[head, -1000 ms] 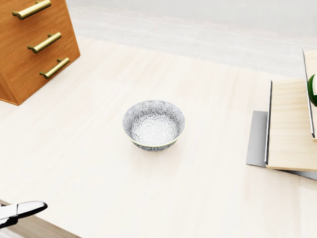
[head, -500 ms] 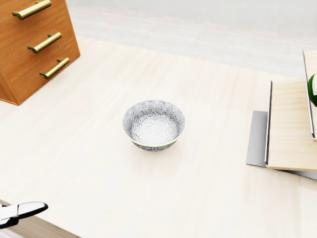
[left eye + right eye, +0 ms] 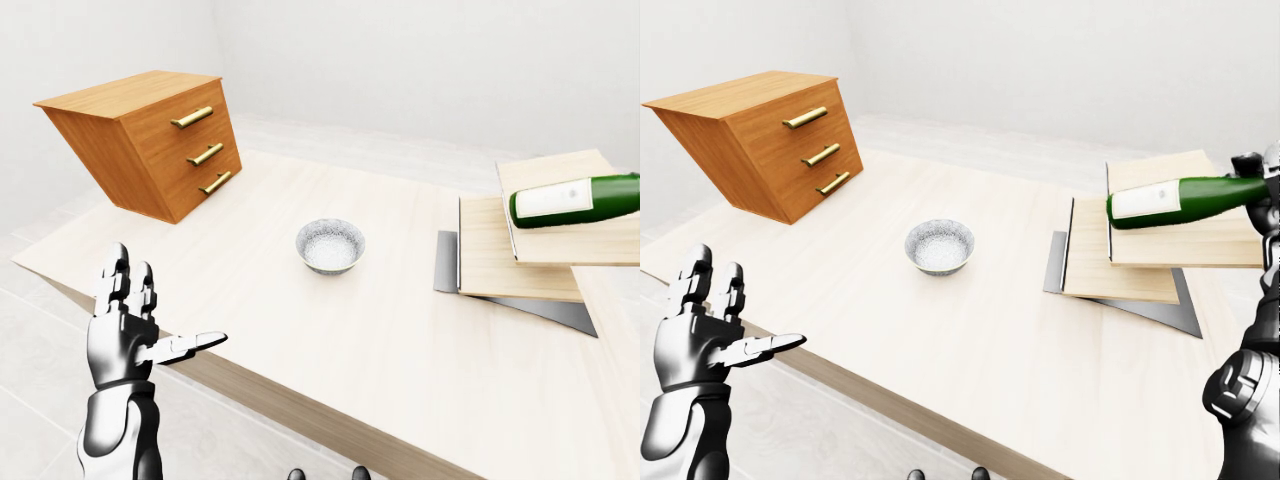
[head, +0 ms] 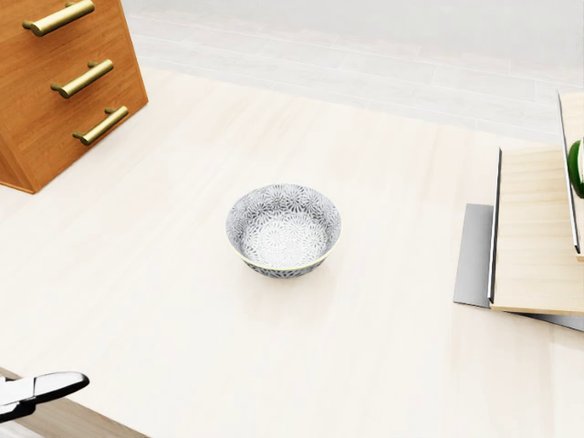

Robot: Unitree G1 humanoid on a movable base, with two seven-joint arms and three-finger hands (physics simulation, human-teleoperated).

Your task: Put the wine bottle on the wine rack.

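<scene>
The big pale wooden table point(image 3: 330, 320) fills most of each view. On its far left stands a brown wooden chest of drawers with gold handles point(image 3: 150, 140), tipped at a slant. On the right side of the table lies a stack of flat light wooden boards on a grey metal sheet point(image 3: 1140, 260). This may be the wine rack, but I cannot tell for sure.

The green glass wine bottle with a white label point(image 3: 1180, 200) lies on its side, up at the top board on the right. Its long way runs left to right in the right-eye view, with the fat end to the left and the thin neck to the right. The neck runs right up to the shiny right hand point(image 3: 1262, 185) at the right edge of the right-eye view. That hand is much nearer to the bottle, so the next move is its job. The edge of the picture cuts the hand off, so I cannot tell if its fingers are closed around the neck.

A small round grey patterned bowl point(image 4: 283, 228) sits alone in the middle of the table.

The shiny left hand point(image 3: 135, 325) is at the near left edge of the table, well apart from the bottle. Its fingers are spread wide and it holds nothing.
</scene>
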